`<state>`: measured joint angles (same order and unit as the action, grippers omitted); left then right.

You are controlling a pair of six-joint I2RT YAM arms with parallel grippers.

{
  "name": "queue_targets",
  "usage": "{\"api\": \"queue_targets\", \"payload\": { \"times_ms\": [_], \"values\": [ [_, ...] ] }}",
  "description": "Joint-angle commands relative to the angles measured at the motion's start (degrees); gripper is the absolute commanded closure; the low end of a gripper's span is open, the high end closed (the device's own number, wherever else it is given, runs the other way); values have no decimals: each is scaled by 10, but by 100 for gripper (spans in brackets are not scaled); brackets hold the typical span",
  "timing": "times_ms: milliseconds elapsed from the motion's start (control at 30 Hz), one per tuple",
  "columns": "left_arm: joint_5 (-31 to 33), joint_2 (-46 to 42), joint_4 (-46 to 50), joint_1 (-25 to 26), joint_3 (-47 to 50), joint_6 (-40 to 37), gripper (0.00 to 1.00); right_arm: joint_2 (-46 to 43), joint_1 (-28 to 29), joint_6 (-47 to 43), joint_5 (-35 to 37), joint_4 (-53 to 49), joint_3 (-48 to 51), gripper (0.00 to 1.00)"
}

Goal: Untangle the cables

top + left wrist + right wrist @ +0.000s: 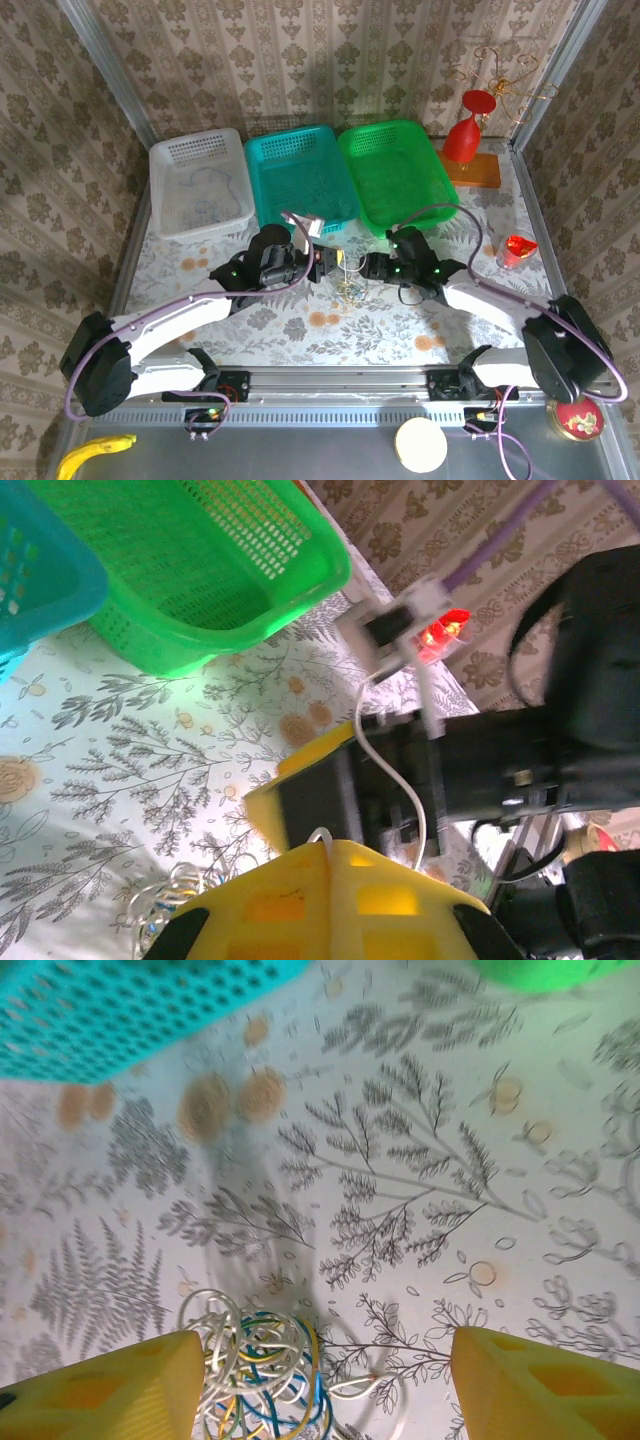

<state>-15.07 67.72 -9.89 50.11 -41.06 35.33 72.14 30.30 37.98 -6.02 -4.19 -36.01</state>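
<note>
Beige damask-papered walls [330,60] enclose the work table from nine to three o'clock, framed by slanting metal posts [106,65] at eleven and one. A leaf-printed tablecloth [300,340] lies brightly lit, with a metal ledge [300,450] at six.

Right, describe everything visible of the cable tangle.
The cable tangle is a small knot of thread-thin loops, cream, blue and yellow, looking like flexible coated wire. It lies on the floral tablecloth, on the arms' side of the teal basket, between the yellow fingers of the open right gripper and closer to one of them; contact is unclear. One cream strand loops from the shut left gripper toward the right one.
</note>
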Motion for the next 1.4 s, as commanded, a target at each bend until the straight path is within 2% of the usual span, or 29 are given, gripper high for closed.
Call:
{"api": "queue_targets", "payload": {
  "times_ms": [0, 267, 533, 733, 1033, 1133, 1167, 1267, 1333, 1367],
  "values": [
    [26, -16, -42, -4, 25, 46, 100, -51, -25, 11, -8, -50, -1, 31],
    [62, -27, -91, -3, 62, 94, 100, -140, -56, 62, -45, -49, 23, 31],
    [71, -27, -96, 1, 66, 96, 100, -179, -49, 172, -106, 50, 60, 30],
    [73, -27, -98, 1, 63, 93, 100, -165, -8, 216, -106, 105, 55, 30],
    [73, -27, -96, 5, 61, 90, 100, -95, 55, 222, -82, 153, 19, 34],
    [74, -26, -95, 6, 60, 90, 100, -75, 57, 223, -80, 166, 9, 41],
    [74, -26, -95, 7, 60, 89, 100, -71, 57, 219, -80, 167, 4, 48],
    [74, -23, -98, 8, 63, 87, 100, -67, 58, 202, -74, 151, -12, 72],
    [73, -22, -101, 7, 67, 85, 100, -69, 55, 185, -73, 132, -28, 93],
    [72, -23, -102, 8, 69, 82, 100, -71, 53, 175, -75, 122, -36, 100]
  ]
}}
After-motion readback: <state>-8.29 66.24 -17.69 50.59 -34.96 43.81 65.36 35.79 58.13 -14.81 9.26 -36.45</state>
